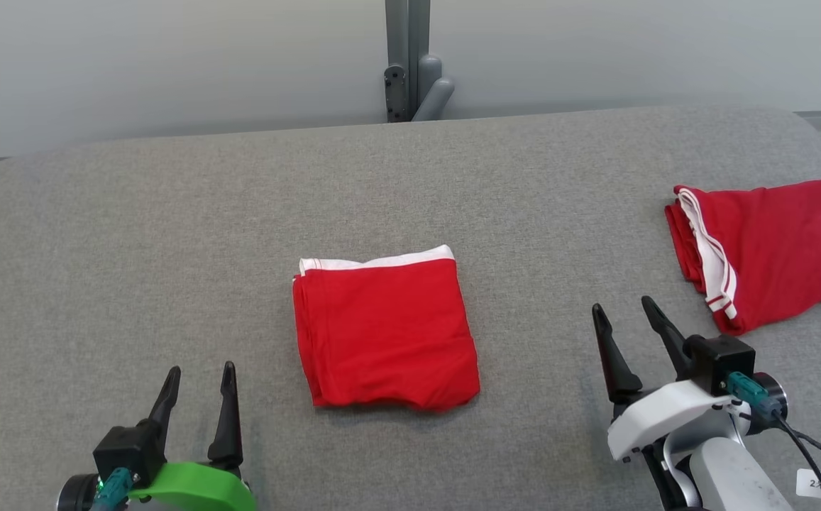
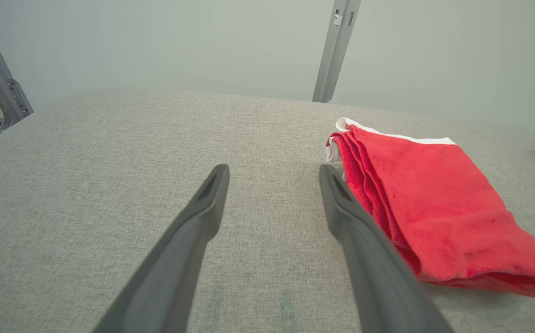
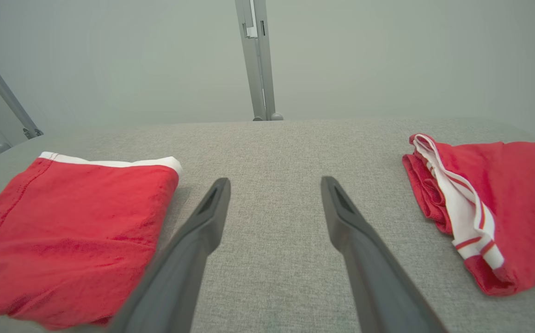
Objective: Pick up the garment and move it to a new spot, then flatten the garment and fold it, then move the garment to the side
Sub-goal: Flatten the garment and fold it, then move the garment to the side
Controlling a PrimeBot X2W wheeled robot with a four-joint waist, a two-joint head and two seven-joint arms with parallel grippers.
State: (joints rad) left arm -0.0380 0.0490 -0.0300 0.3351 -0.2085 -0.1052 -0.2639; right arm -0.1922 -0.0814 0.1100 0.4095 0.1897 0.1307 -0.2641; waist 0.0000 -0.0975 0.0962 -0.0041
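Observation:
A red garment (image 1: pixel 385 333) with a white band along its far edge lies folded into a neat rectangle at the middle of the grey padded table (image 1: pixel 169 234). It also lies at the right of the left wrist view as the red garment (image 2: pixel 433 208), and at the left of the right wrist view as the red garment (image 3: pixel 68 231). My left gripper (image 1: pixel 201 372) stands open near the front left, apart from the cloth, its dark fingers (image 2: pixel 202 217) empty. On the garment's right, my right gripper (image 1: pixel 623 311) is open too, nothing between its fingers (image 3: pixel 355 231).
A second red garment (image 1: pixel 765 248) with white striped trim lies folded at the table's right edge, also in the right wrist view (image 3: pixel 494 203). A grey metal post (image 1: pixel 410 60) rises behind the table against a pale wall.

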